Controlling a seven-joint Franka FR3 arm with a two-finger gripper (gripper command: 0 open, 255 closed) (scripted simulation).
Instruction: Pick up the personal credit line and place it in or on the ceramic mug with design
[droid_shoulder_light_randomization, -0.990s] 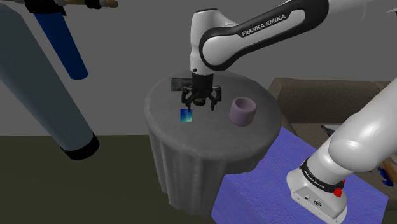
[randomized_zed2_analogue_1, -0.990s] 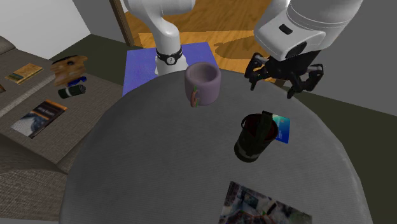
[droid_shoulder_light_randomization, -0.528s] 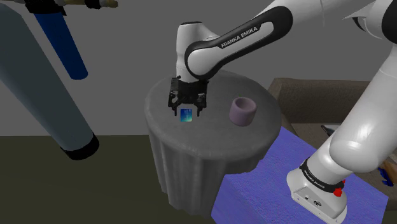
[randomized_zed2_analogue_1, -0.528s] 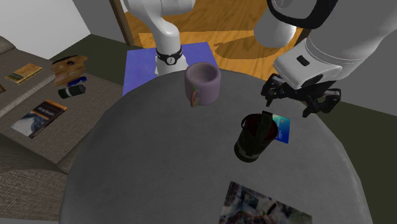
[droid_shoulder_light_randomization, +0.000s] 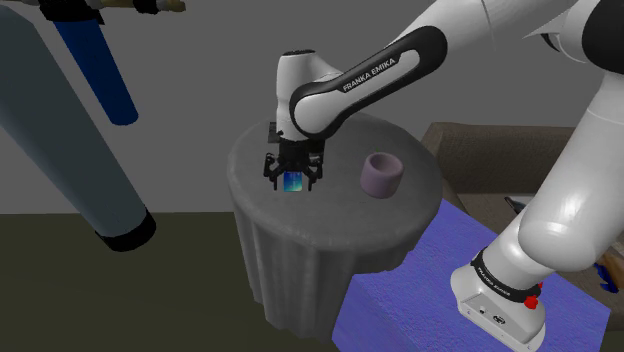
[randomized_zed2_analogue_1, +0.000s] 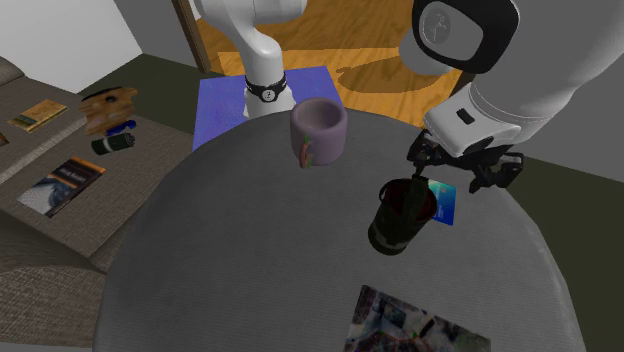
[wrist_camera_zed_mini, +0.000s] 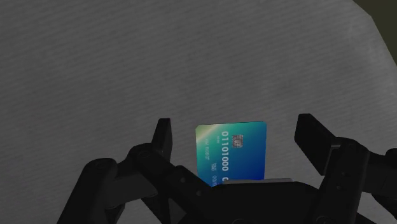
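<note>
The black gripper (droid_shoulder_light_randomization: 293, 178) hangs low over the round grey table (droid_shoulder_light_randomization: 300, 262), at the end of the white arm (droid_shoulder_light_randomization: 352, 78) that bends down from 1 o'clock in the shoulder view. Its fingers (wrist_camera_zed_mini: 163, 141) are spread wide and clasp nothing. In the wrist view the credit card (wrist_camera_zed_mini: 231, 153) lies between them with bare tabletop on either side, so neither finger touches it. The card is blue shading to green, with a small chip and a row of digits on its face, and it lies on the table top right under the gripper (wrist_camera_zed_mini: 235, 127). In the shoulder view the card (droid_shoulder_light_randomization: 293, 182) shows as a small blue patch between the fingertips, and the lilac mug (droid_shoulder_light_randomization: 381, 174) stands upright at about 3 o'clock of it, well apart. In the second exterior view the gripper (randomized_zed2_analogue_1: 455, 178) hovers just above the card (randomized_zed2_analogue_1: 447, 204), which peeps out from behind a dark cup (randomized_zed2_analogue_1: 400, 218) standing just beside it at 9 o'clock. Whether the cup touches the card cannot be told. The mug (randomized_zed2_analogue_1: 319, 133) there sits at about 10 o'clock of the card, open side up, with a small coloured design on its wall. A printed sheet (randomized_zed2_analogue_1: 415, 325) lies flat on the table (randomized_zed2_analogue_1: 250, 260) at 6 o'clock of the dark cup, near the table's edge. The arm's stand rests on a blue mat (randomized_zed2_analogue_1: 225, 105) at 12 o'clock beyond the table.
</note>
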